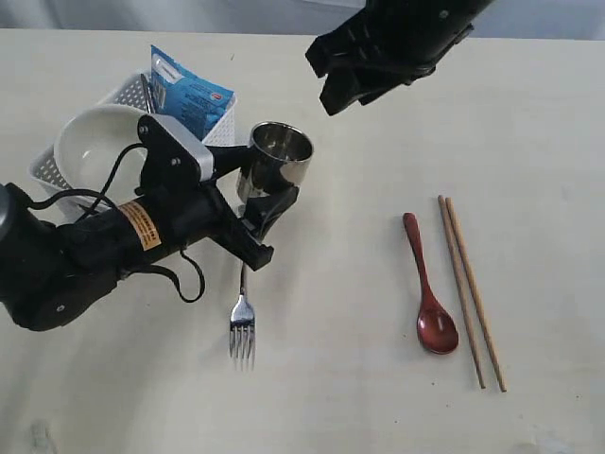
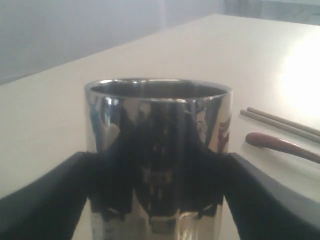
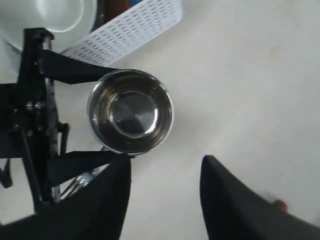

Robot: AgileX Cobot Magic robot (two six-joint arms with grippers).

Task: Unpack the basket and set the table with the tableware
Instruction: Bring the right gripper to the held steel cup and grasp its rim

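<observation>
**Steel cup clamped in the left gripper, its base out of sight**

The left gripper is clenched on the steel cup, one black finger pressed to each side. The fingers cover the cup's foot, and the left wrist view cuts it off, so I cannot tell whether it rests on the table or hangs just clear.

A fork lies on the near side of the cup. Its tines point away from the cup and the upper end of its handle is lost under the gripper.

Just behind and to the left of the cup stands the white basket, largely masked by the cream bowl and the blue snack packet in it. Next to the packet, in the right wrist view, a reddish-brown shape is cropped by the frame and cannot be made out.

Well to the right of the cup the dark red spoon and the wooden chopsticks lie side by side, close but apart.

Beyond the cup and to its right hovers the right gripper. Its jaws are parted and empty, with bare table between them, and its arm is cut off at the top edge.

The tabletop is pale cream with faint specks, and bright glare washes over it past the chopsticks. A dull grey wall runs behind its far edge.
</observation>
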